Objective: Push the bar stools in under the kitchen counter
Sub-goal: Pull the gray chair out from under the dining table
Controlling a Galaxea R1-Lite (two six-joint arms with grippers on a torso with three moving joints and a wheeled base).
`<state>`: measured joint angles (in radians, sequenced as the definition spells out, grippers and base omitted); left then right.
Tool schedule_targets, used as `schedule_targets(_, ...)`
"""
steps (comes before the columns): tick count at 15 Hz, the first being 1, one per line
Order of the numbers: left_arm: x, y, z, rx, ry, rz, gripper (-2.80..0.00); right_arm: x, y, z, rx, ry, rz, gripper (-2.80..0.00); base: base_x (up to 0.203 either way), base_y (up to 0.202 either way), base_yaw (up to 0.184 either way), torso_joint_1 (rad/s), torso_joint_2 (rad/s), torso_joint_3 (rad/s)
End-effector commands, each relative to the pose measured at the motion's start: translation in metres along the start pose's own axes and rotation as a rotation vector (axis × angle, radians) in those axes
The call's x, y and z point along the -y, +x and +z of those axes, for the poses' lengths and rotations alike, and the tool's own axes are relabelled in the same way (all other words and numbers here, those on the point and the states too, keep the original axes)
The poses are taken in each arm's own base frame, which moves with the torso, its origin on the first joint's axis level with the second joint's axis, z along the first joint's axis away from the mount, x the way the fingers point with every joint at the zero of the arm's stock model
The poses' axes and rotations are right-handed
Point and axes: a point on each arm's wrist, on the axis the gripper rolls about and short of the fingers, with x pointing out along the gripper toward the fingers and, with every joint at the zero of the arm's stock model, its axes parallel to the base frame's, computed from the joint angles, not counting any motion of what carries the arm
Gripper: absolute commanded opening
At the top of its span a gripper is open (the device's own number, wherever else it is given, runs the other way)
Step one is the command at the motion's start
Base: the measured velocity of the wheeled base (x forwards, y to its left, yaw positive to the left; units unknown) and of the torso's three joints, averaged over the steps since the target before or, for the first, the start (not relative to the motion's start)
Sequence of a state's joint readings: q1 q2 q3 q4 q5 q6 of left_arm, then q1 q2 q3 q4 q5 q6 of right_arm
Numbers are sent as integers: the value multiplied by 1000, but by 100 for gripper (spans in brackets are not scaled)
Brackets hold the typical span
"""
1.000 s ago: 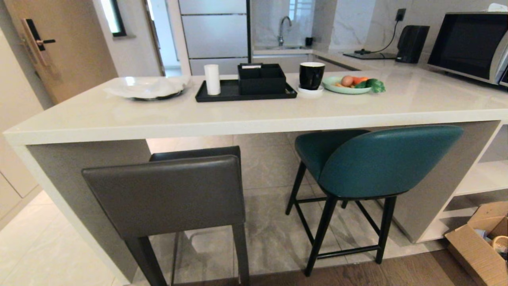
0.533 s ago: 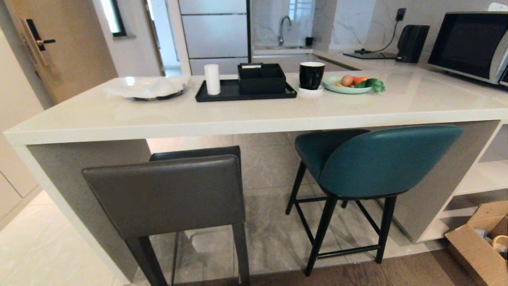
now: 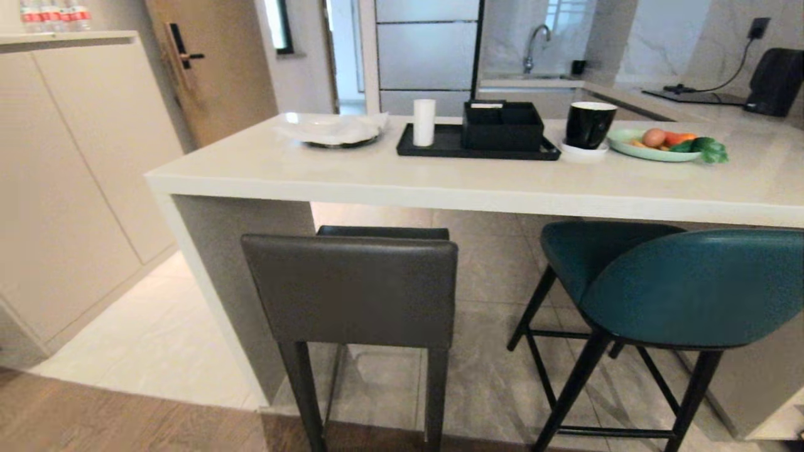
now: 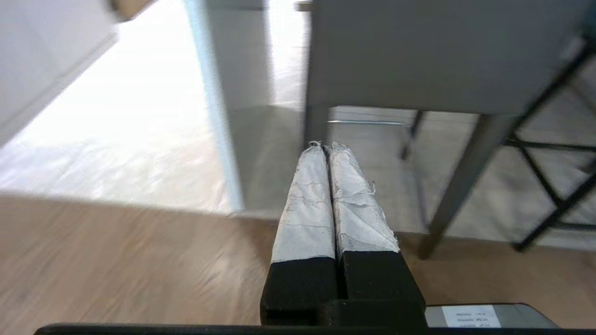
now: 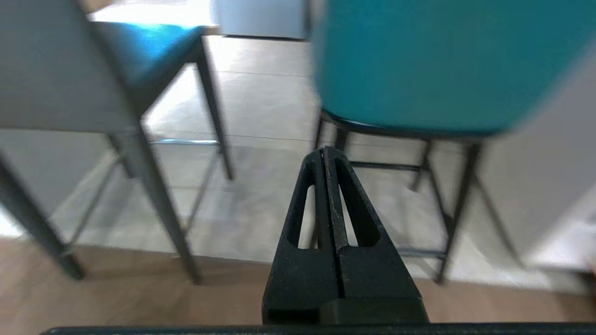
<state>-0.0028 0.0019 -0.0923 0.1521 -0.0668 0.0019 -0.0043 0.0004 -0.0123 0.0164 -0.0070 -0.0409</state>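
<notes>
Two bar stools stand at the kitchen counter (image 3: pixel 377 182), seats partly under its white slab and backs sticking out toward me. The dark-grey boxy stool (image 3: pixel 352 292) is near the counter's left end panel. The teal stool (image 3: pixel 691 285) is to its right. Neither arm shows in the head view. My left gripper (image 4: pixel 324 145), shut and empty, hangs low over the wood floor short of the grey stool (image 4: pixel 433 56). My right gripper (image 5: pixel 324 150), also shut and empty, points at the teal stool (image 5: pixel 442 60), apart from it.
A beige cabinet wall (image 3: pixel 75 176) and a wooden door (image 3: pixel 213 69) lie to the left. On the counter sit a covered plate (image 3: pixel 333 129), a black tray (image 3: pixel 440 149), a black mug (image 3: pixel 589 123) and a vegetable plate (image 3: pixel 659 145). Wood flooring (image 3: pixel 125 420) meets tile below.
The whole head view has shifted right, so the camera has turned left: the microwave and cardboard box are out of view, the cabinet wall has come in. The stools keep their places at the counter.
</notes>
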Motion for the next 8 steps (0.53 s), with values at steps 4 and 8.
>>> schedule_targets(4,0,0,-1,-3,-5,1,-280,0,0,0,1,7,0,-280,-2,-3,60,1,1,0)
schedule_targets(8,-1,0,-1,-4,-118,55,-280,0,0,-1,0,-4,1,-280,0,0,0,0,0,0)
